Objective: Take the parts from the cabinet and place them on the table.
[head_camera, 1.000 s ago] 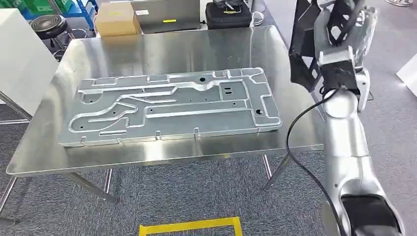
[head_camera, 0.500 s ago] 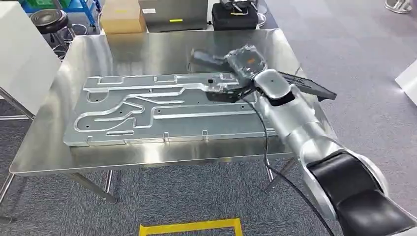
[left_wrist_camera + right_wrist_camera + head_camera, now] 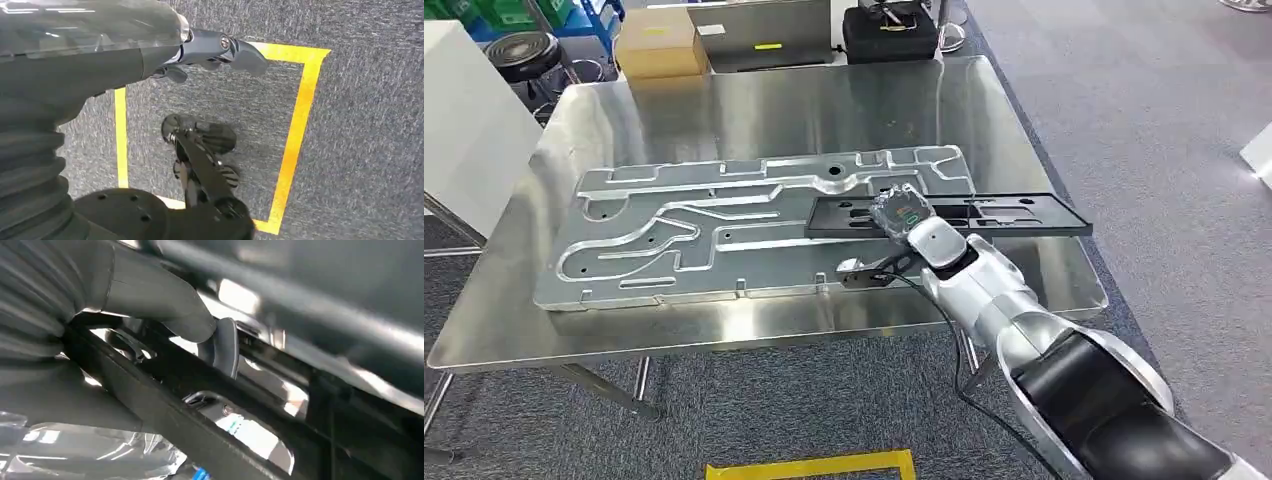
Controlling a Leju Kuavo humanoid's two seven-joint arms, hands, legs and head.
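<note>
The right hand point(image 3: 902, 212) grips a long black part point(image 3: 984, 213), holding it flat over the right end of the big metal plate point(image 3: 724, 230) on the steel surface point(image 3: 754, 100). The left hand point(image 3: 220, 47) hangs above the carpet, fingers loosely apart, holding nothing.

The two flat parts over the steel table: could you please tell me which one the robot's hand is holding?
The black frame part, the narrow dark one under the right hand, overhanging the table's right edge. The large silver plate lies flat on the table, not gripped.
</note>
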